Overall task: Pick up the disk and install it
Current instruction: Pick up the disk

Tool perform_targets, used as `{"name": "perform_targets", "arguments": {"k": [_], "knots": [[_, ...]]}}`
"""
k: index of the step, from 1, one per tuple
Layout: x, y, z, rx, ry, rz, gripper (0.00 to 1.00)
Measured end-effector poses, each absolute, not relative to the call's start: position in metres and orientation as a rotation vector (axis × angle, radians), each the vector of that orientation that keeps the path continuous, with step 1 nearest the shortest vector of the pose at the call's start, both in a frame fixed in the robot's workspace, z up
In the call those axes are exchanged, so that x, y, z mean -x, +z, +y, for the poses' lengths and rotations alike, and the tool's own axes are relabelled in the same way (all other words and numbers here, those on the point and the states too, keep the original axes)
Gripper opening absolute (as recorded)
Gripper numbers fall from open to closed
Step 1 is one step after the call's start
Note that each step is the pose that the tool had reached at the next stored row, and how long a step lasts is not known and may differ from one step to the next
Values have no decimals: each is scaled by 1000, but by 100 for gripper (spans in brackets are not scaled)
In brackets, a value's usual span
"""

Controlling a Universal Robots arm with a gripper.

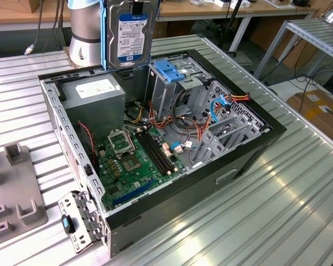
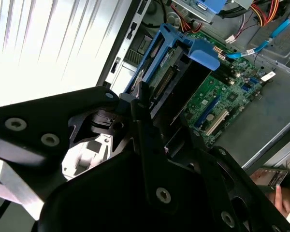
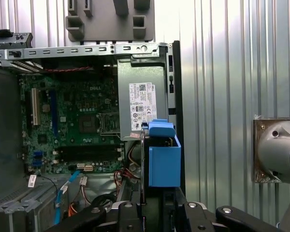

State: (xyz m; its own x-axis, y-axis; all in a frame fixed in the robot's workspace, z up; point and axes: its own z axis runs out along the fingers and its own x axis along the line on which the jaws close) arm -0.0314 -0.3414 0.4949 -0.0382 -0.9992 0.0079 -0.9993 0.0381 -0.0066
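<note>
Ribbed metal desk (image 1: 266,221) carries an open computer case (image 1: 211,183) lying on its side. Nearest inside it sits the green motherboard (image 1: 133,160), with loose coloured cables (image 1: 195,130) beside it. Farther back stand a metal drive cage (image 1: 175,94) topped by a light-blue latch (image 1: 169,71) and the grey power supply (image 1: 94,97). Beyond, above the case's far edge, the disk (image 1: 130,33) hangs upright, its flat faces clamped between the jaws.

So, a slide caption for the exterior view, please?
The gripper holds the disk upright over the open computer case.
</note>
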Motion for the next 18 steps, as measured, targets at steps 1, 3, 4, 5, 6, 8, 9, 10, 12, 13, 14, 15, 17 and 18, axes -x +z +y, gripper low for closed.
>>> {"name": "perform_targets", "arguments": {"k": [1, 3, 4, 5, 6, 8, 9, 10, 12, 13, 14, 15, 17, 18], "knots": [[31, 495, -341, -2178, 16, -2263, 35], [31, 495, -341, -2178, 16, -2263, 35], [31, 495, -341, -2178, 16, -2263, 35], [31, 495, -341, -2178, 16, -2263, 35], [31, 495, -341, -2178, 16, -2263, 35], [31, 495, -341, -2178, 16, -2263, 35], [31, 495, -341, -2178, 16, -2263, 35], [31, 495, -341, -2178, 16, -2263, 35], [31, 495, -341, -2178, 16, -2263, 35], [31, 495, -341, -2178, 16, -2263, 35], [30, 495, -341, -2178, 16, -2262, 35], [29, 495, -341, -2178, 16, -2263, 35], [26, 495, -341, -2178, 16, -2263, 35], [25, 495, -341, -2178, 16, -2263, 35]]}}
